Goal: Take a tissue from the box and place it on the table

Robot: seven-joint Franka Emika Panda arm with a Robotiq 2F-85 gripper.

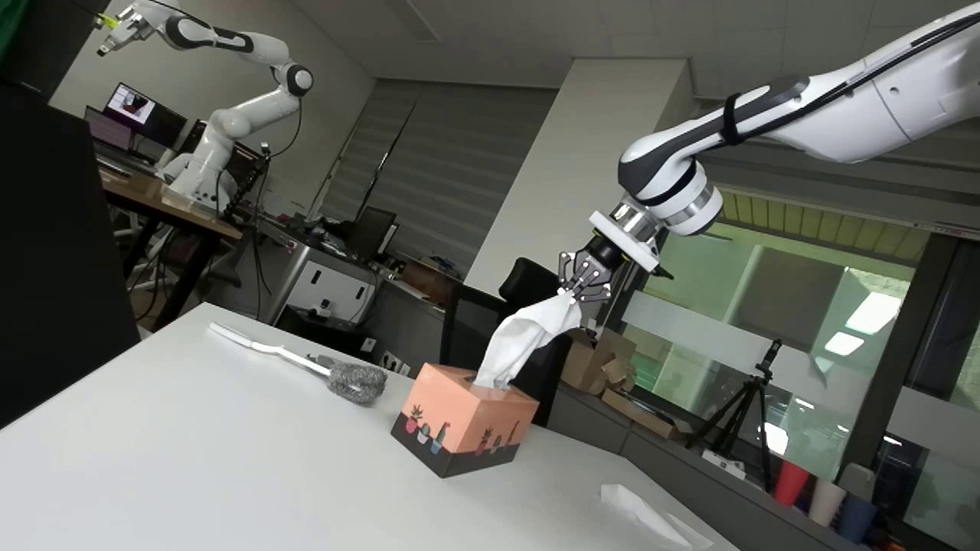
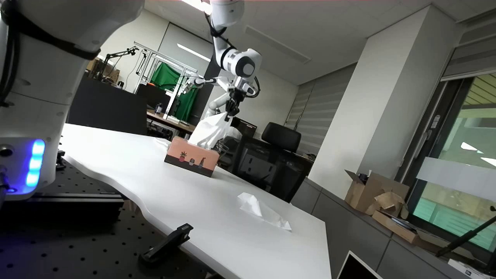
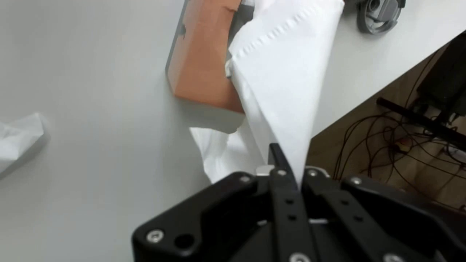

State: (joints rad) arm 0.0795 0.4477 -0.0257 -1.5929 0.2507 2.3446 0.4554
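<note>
Only wrist view shows dashes [image 3: 271, 35] on tissue [image 3: 287, 80].

Dim light, soft shadows

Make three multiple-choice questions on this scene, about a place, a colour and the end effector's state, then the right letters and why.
1. Where is the fuzzy grey-headed, white-handled brush relative to the white table?
A) under it
B) on it
C) hanging above it

2. What colour is the bottom band of the salmon-orange, cuboid tissue box?
A) charcoal
B) yellow
C) green

3. How is the black, jointed end effector?
A) open, empty
B) shut, empty
C) shut on a white paper tissue

1 B: it lies along the surface in an exterior view.
2 A: both exterior views show a dark band.
3 C: tissue runs from the box's slot into the closed grip.
</note>
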